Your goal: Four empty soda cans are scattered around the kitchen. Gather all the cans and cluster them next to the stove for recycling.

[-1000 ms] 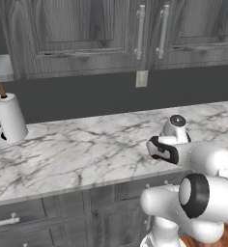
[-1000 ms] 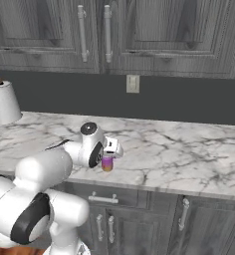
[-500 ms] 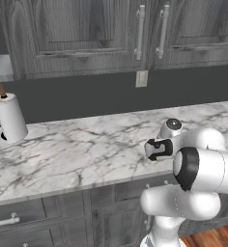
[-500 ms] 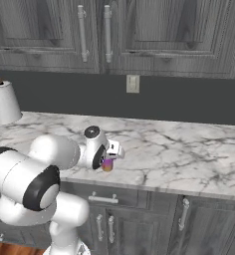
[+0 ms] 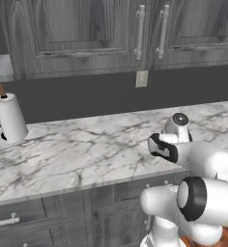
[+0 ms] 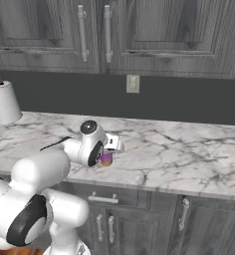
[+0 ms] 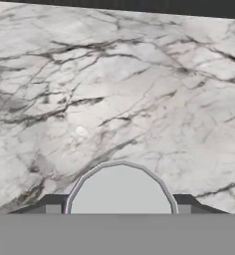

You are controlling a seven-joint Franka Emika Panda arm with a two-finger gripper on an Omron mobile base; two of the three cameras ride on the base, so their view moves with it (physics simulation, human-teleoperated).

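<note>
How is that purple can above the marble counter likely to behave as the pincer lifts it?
The purple can looks small, thin-walled metal, so probably light and easy to dent. Its round silver top sits between the pincer tips, so smooth curved sides may slip or twist. Upright and narrow above the marble counter, it could tilt in the pincer if nudged.

Purple can (image 6: pixel 106 158): upper part hidden behind the claw (image 6: pixel 109 151); in the hand view only its silver top (image 7: pixel 120 189) shows, cut by the lower edge.
</note>
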